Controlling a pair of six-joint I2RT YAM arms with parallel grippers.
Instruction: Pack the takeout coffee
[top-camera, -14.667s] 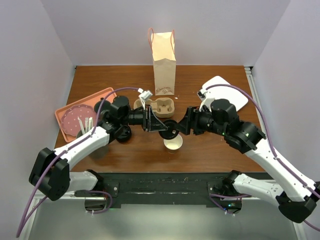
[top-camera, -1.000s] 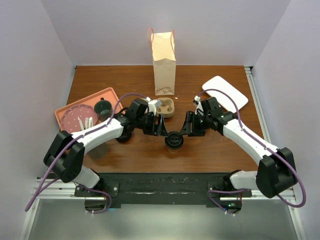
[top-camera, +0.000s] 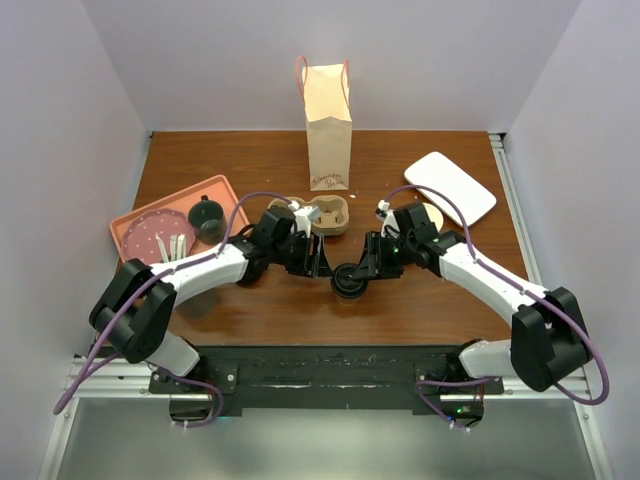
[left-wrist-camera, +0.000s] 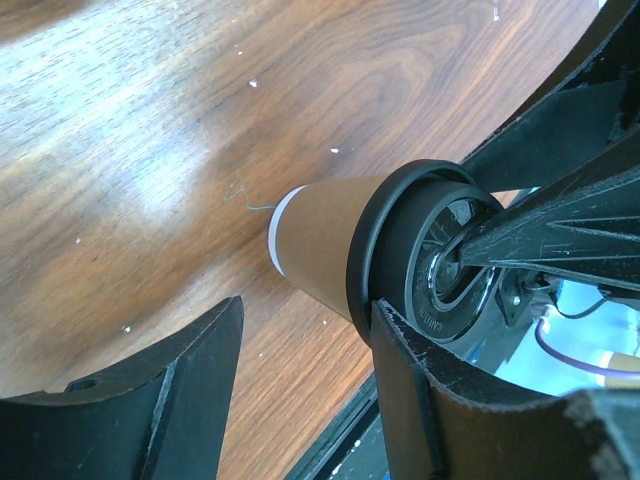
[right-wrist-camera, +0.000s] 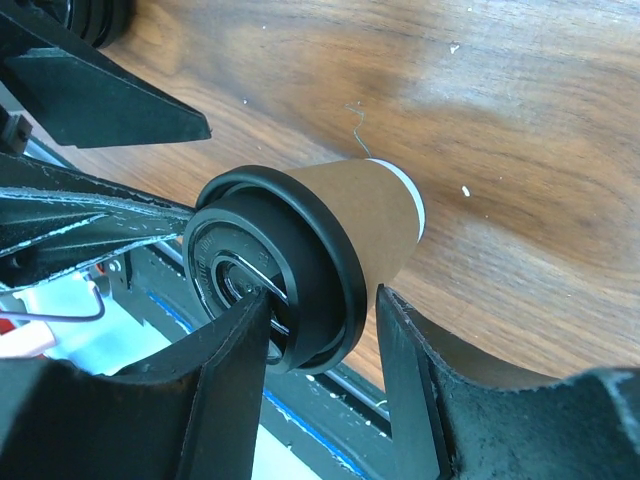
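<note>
The takeout coffee, a tan paper cup under a black sip lid, stands on the table between both arms. My right gripper reaches it from the right. It is part open across the lid's rim, one finger lying on the lid's top and the other against the cup wall just under the rim. My left gripper is open on the cup's left side. One of its fingertips touches the lid's edge, and bare wood shows between its fingers.
A tall paper bag stands at the back centre, with a tan cup carrier in front of it. At the left are a pink tray and a dark cup. A white plate lies at the back right.
My right gripper has come down onto the lid and narrowed around its rim. The left gripper has opened and come down. The cup stands almost where it was.
</note>
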